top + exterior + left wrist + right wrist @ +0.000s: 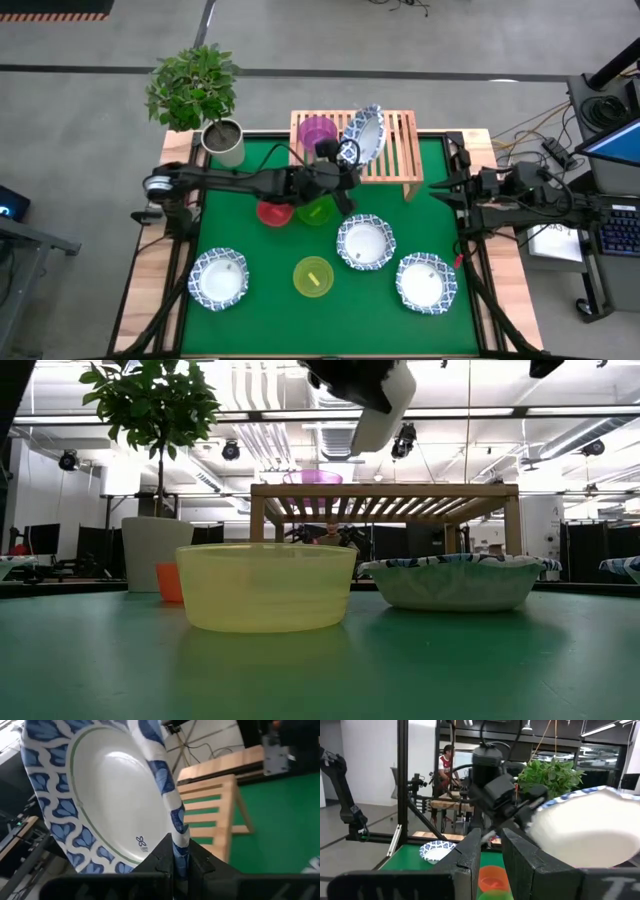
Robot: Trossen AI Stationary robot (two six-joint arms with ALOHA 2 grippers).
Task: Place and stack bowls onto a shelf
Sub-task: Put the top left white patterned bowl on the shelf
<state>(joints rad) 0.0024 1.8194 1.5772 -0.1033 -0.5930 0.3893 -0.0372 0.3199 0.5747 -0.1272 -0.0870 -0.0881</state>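
Left wrist view shows my left jaws clenched on the rim of a wide white bowl with a blue patterned rim. High view places it tilted above the low light-wood slatted shelf, beside a small purple plastic bowl. My right jaws wait parted at the bench edge.

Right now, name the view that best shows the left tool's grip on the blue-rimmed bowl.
Left wrist view: the left tool pinches the blue-rimmed bowl by its rim, close up. High view shows it tilted over the shelf. Right wrist view shows its underside. Low view shows only part of it.
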